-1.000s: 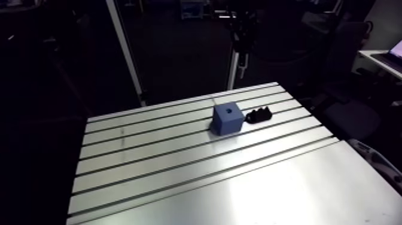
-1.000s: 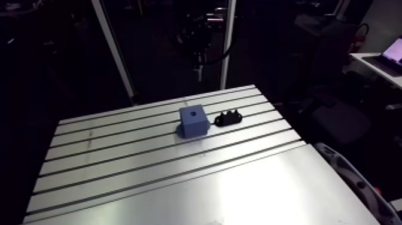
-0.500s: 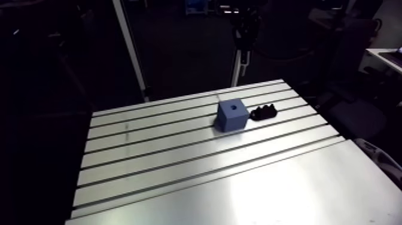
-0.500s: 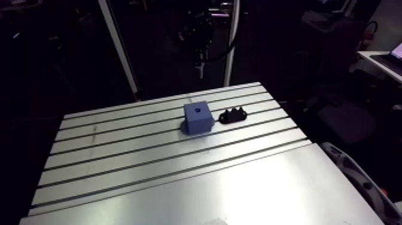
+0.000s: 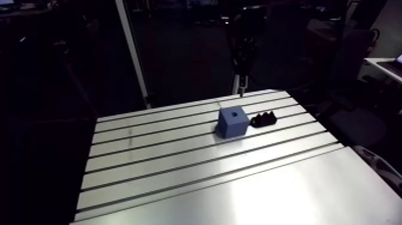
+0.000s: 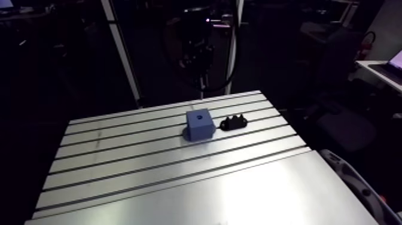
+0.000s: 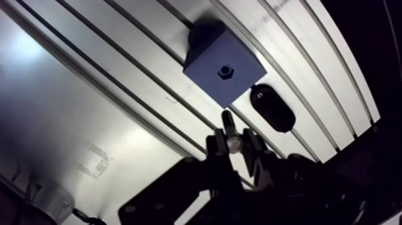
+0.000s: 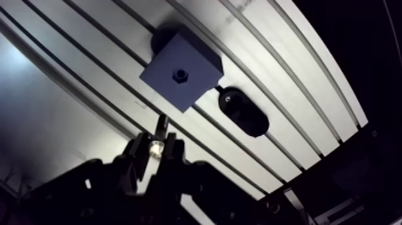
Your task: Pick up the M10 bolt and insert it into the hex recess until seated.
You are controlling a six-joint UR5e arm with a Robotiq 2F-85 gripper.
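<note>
A blue block stands on the slotted table, with a small hex recess in its top face. My gripper is shut on the M10 bolt, whose shank points out past the fingertips toward the block. In the wrist view the bolt tip hangs just short of the block's near edge, high above the table. In the arm view the gripper is dark, above and behind the block.
A black oval holder lies right beside the block, on its right in the arm view; it shows in the arm view as the holder. A white upright post stands behind the table's back edge.
The whole arm view has shifted a little, so the camera moved. The block and the black holder stay where they were. The gripper stays above and behind the block.
</note>
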